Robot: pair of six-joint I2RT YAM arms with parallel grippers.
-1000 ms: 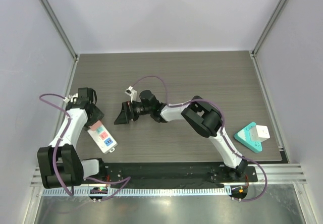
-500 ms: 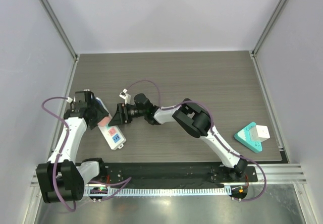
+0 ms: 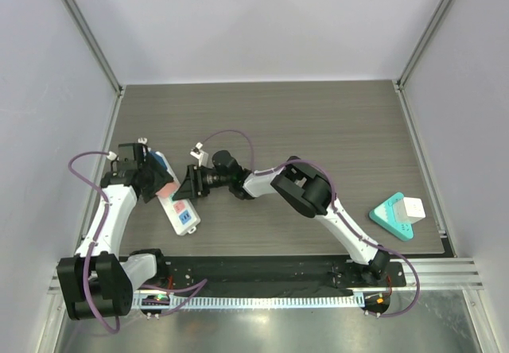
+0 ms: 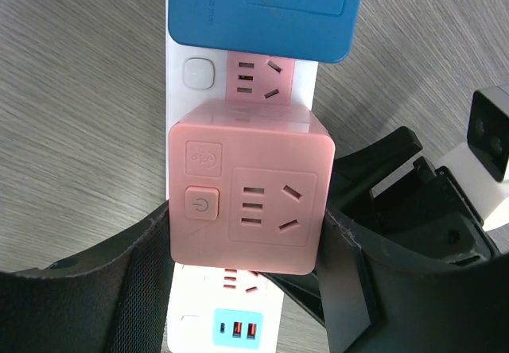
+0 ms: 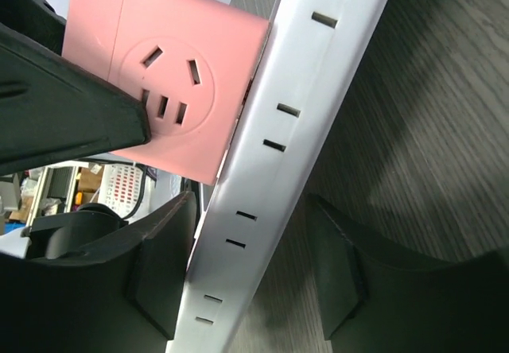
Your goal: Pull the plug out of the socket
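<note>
Plug [image 4: 250,186] clamped in left pincer [image 4: 245,277]; right pincer [image 5: 248,281] straddles socket [image 5: 318,75] edges loosely.

A pink cube plug [image 4: 250,198] sits seated midway along the long white socket strip [image 5: 302,122].

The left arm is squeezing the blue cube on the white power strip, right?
Not quite. The left end effector is closed on the pink cube, not the blue one. The blue cube sits further along the white power strip, and nothing is gripping it. The left wrist view shows this: its fingers press on both sides of the pink cube.
</note>
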